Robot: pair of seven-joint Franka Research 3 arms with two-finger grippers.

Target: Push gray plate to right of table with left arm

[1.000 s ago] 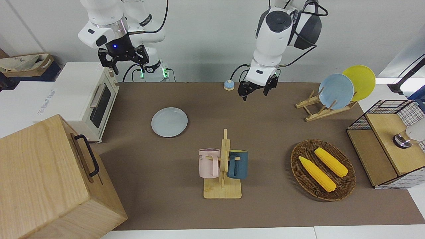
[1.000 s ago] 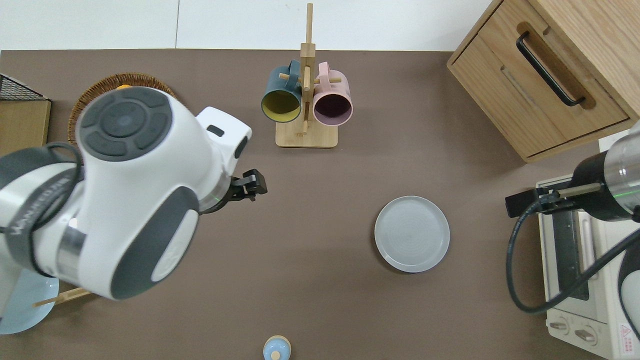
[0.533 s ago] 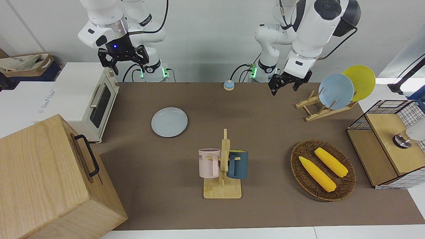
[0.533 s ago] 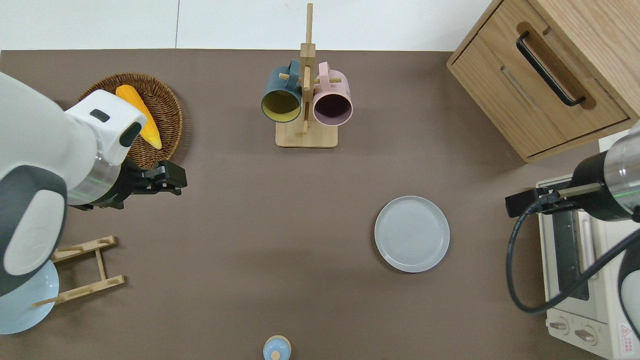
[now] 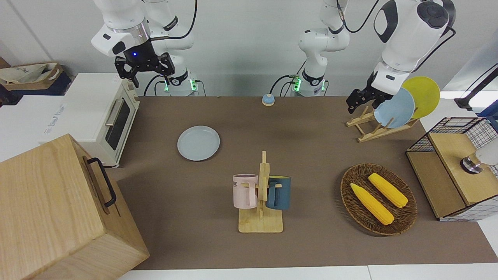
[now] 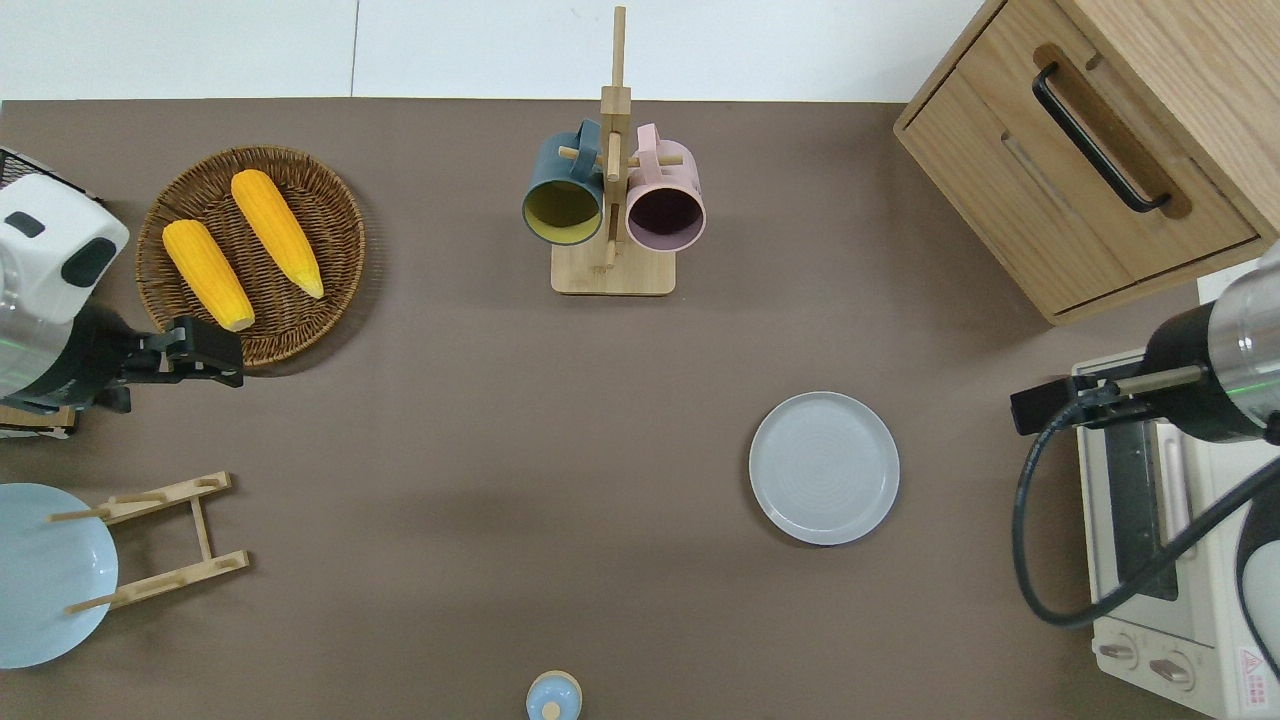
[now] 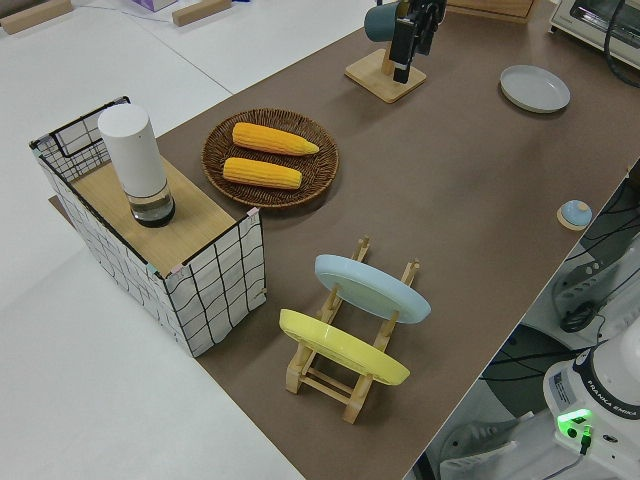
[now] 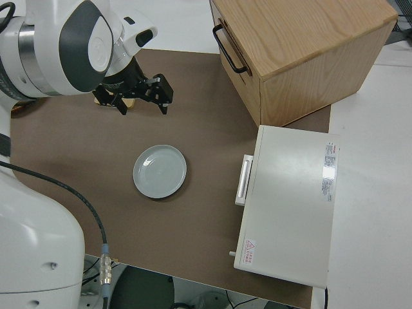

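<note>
The gray plate (image 5: 198, 142) lies flat on the brown table (image 5: 311, 155) toward the right arm's end, near the toaster oven; it also shows in the overhead view (image 6: 824, 467), the left side view (image 7: 534, 88) and the right side view (image 8: 159, 172). My left gripper (image 5: 360, 104) is open and empty, up in the air at its own end of the table. In the overhead view it (image 6: 215, 355) is over the table at the wicker basket's rim, a long way from the plate. The right arm is parked, its gripper (image 5: 147, 72) open.
A mug stand (image 6: 610, 215) with two mugs stands mid-table. A wicker basket (image 6: 340, 230) holds two corn cobs. A plate rack (image 5: 379, 128) bears a bluer plate and a yellow one. A wooden cabinet (image 6: 1090, 150), a toaster oven (image 5: 103, 116) and a small bell (image 5: 267, 100) are also here.
The left arm has swung from the middle of the table toward its own end, to the basket's rim. The gray plate and the right arm have not moved.
</note>
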